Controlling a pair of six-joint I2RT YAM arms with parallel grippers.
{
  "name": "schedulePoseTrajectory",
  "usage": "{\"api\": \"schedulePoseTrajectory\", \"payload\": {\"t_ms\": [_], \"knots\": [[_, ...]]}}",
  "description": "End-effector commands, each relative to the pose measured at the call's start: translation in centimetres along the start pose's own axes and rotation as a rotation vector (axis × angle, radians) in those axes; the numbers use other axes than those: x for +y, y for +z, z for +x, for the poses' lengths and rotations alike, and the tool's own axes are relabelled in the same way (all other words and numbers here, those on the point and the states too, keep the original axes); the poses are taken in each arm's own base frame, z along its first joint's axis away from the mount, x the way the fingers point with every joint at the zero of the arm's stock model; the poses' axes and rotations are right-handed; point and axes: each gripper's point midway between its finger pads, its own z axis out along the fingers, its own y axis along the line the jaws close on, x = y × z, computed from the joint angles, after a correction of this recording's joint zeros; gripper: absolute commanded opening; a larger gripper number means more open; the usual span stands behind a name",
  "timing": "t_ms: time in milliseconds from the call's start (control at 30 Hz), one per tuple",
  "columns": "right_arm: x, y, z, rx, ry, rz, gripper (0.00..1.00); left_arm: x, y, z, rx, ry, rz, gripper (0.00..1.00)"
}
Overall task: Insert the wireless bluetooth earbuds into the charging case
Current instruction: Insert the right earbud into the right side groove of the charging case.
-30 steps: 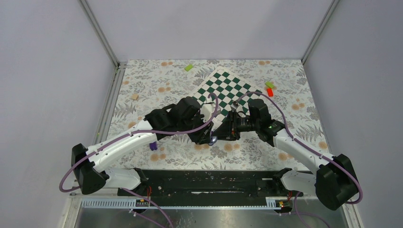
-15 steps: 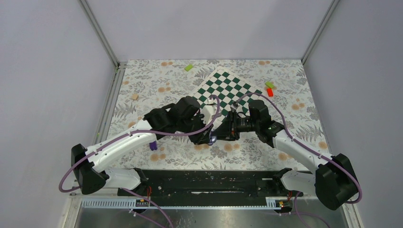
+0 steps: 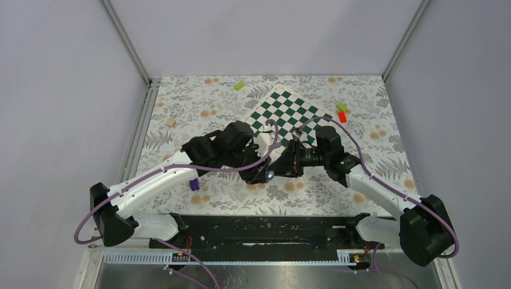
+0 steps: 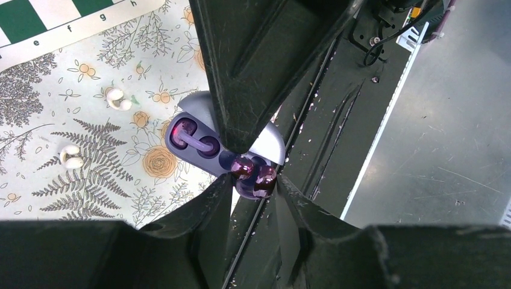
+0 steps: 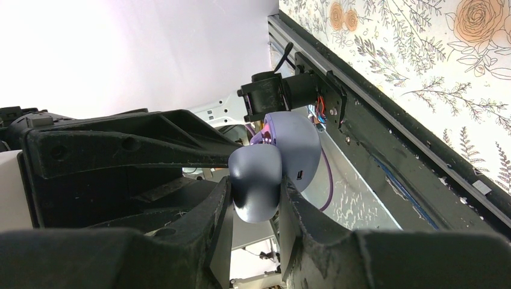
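Right fingers (image 5: 214,223) clamp the open case (image 5: 256,180), raised above the surface (image 4: 36,120). Left fingers (image 4: 211,205) stand narrow around a purple earbud at its edge; grip cannot be told. Little has moved in 1 second: 1 purple earbud sits in the case, the other is at its edge, so insertion is pending.

table (image 3: 181,108), floral | chessboard mat (image 3: 283,111) | green block (image 3: 240,85) | two earbuds (image 4: 118,99) (image 4: 71,156)

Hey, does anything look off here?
Yes. The right gripper clamps the open charging case, a purple earbud in one side, and the left fingers are around another at its end, while two white earbuds lie loose, apart, on the floral mat, so neither gripper is free.
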Motion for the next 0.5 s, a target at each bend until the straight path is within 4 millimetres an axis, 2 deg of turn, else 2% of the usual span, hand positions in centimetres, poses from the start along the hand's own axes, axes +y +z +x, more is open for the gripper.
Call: {"api": "schedulePoseTrajectory", "payload": {"t_ms": [0,467], "knots": [[1.55,-0.42,0.18,0.003,-0.049,-0.054,0.00,-0.93,-0.46,-1.85,-0.046,0.020,0.035,0.34],[1.28,-0.29,0.07,0.001,-0.042,-0.055,0.00,-0.43,-0.39,-2.17,-0.050,0.015,0.006,0.35]]}}
